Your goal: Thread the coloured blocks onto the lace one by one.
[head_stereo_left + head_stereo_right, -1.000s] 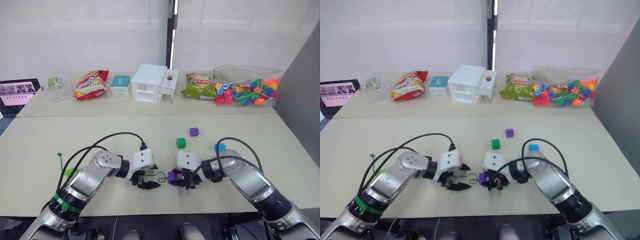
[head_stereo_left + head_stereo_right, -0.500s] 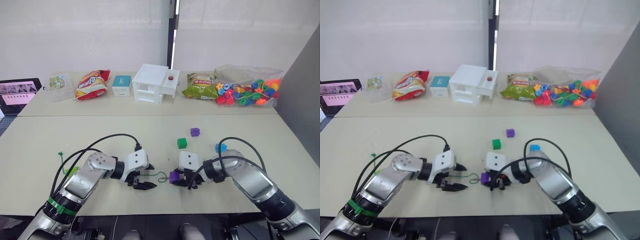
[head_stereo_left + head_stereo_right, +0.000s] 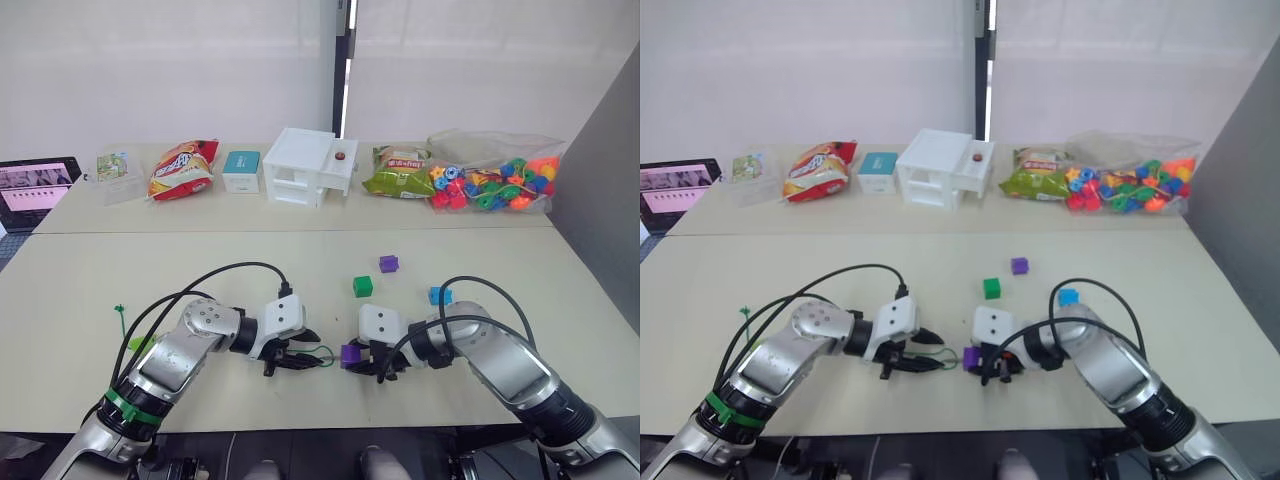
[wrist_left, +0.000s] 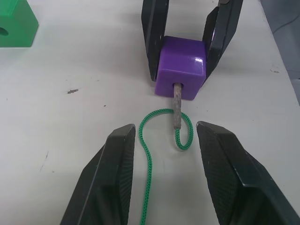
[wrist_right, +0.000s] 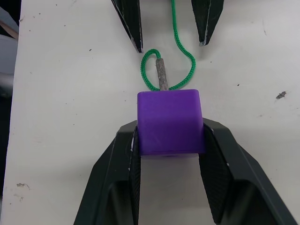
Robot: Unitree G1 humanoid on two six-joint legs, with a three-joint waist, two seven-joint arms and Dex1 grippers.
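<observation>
Low in the centre of the left eye view, our right tool (image 3: pixel 362 361) is clamped on a purple block (image 3: pixel 349 353), one black finger against each side of it, with the block resting on the pale counter (image 3: pixel 300 265). In the right wrist view the block (image 5: pixel 170 122) sits squarely between the two fingers (image 5: pixel 121 173).

The lace (image 4: pixel 149 154) lies on the counter between the two tools. Its stiff grey tip (image 4: pixel 177 108) is pushed into the hole in the face of the purple block that looks toward our left tool, and the green string curls into a small loop just beside that tip before trailing back between the left tool's fingers.

Our left tool (image 3: pixel 300 357) sits just left of the block in the left eye view, its fingers (image 4: pixel 112 183) spread apart, the string running between them without touching either pad.

Just below and right of centre in the left eye view, a dark green block (image 3: pixel 363 287), a second purple block (image 3: pixel 389 264) and a blue block (image 3: pixel 439 296) lie apart from one another on the counter. A lime green block (image 3: pixel 141 343) shows at the lower left, partly behind the left arm's cables.
</observation>
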